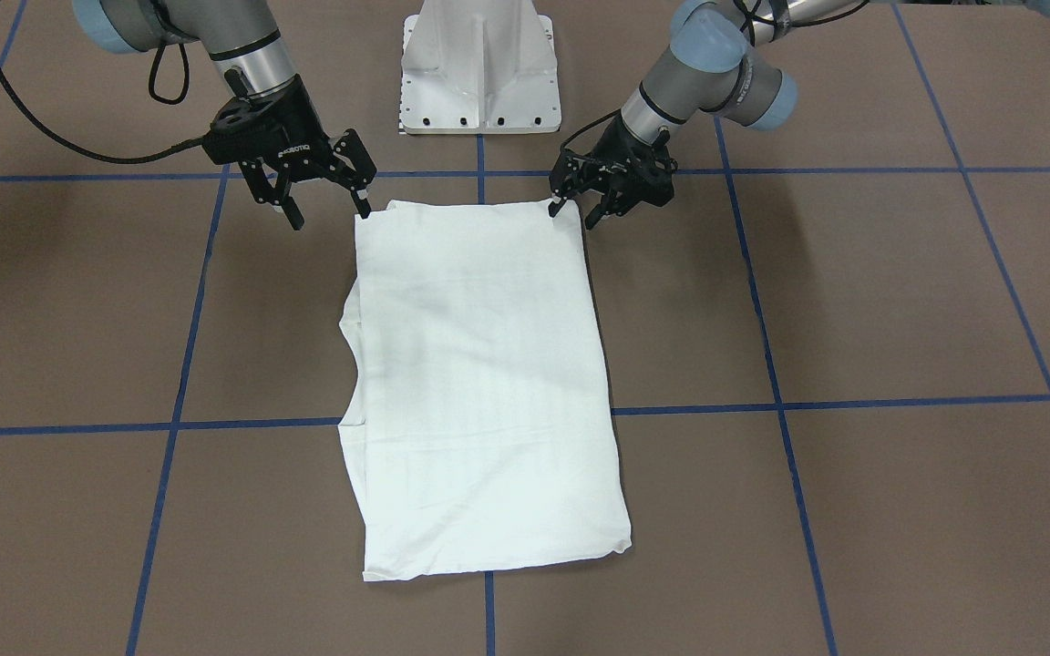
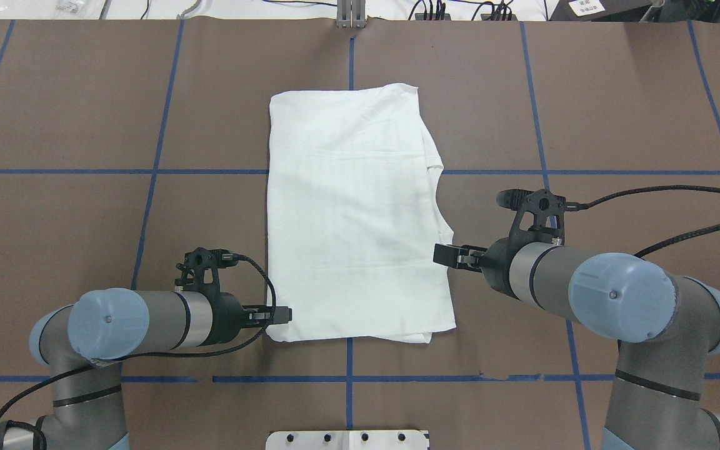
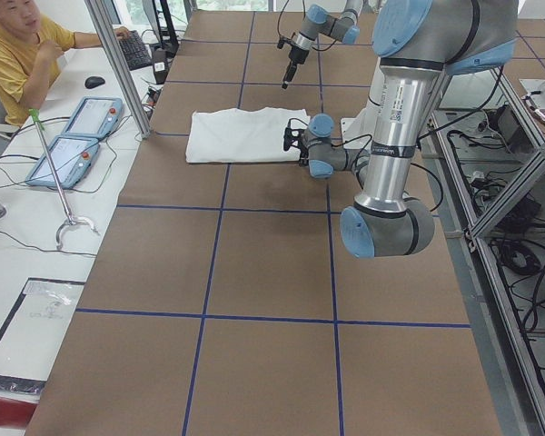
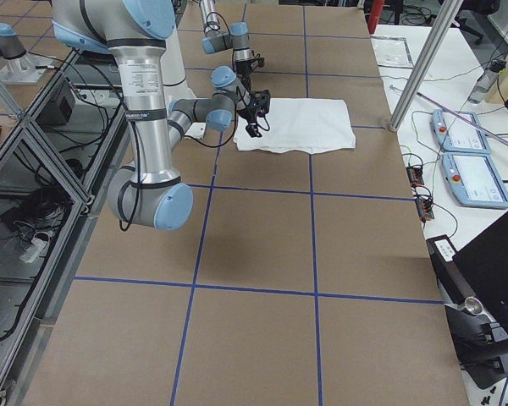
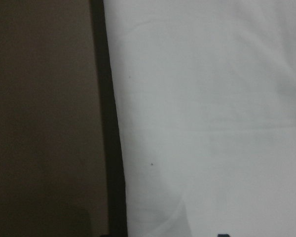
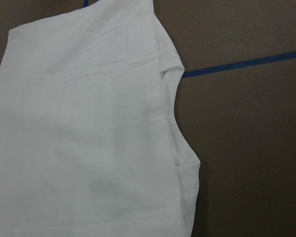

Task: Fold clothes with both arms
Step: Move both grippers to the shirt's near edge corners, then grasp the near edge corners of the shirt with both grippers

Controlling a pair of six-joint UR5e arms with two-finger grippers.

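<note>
The white T-shirt [image 1: 488,383] lies flat on the brown table, folded into a tall rectangle with its plain side up; no print shows. It also shows in the overhead view [image 2: 354,212]. My left gripper [image 1: 574,214] is low at the shirt's near corner on my left side [image 2: 282,315], jaws open, holding nothing. My right gripper [image 1: 327,211] hovers above the shirt's edge on my right side [image 2: 441,256], jaws wide open and empty. The left wrist view shows the shirt's edge [image 5: 212,123] close up. The right wrist view looks down on folded layers [image 6: 89,138].
The white pedestal base [image 1: 479,73] stands behind the shirt's near edge. Blue tape lines [image 1: 853,401] grid the table. An operator [image 3: 18,54] sits beside teach pendants [image 3: 73,136] past the far edge, by an aluminium post [image 3: 118,64].
</note>
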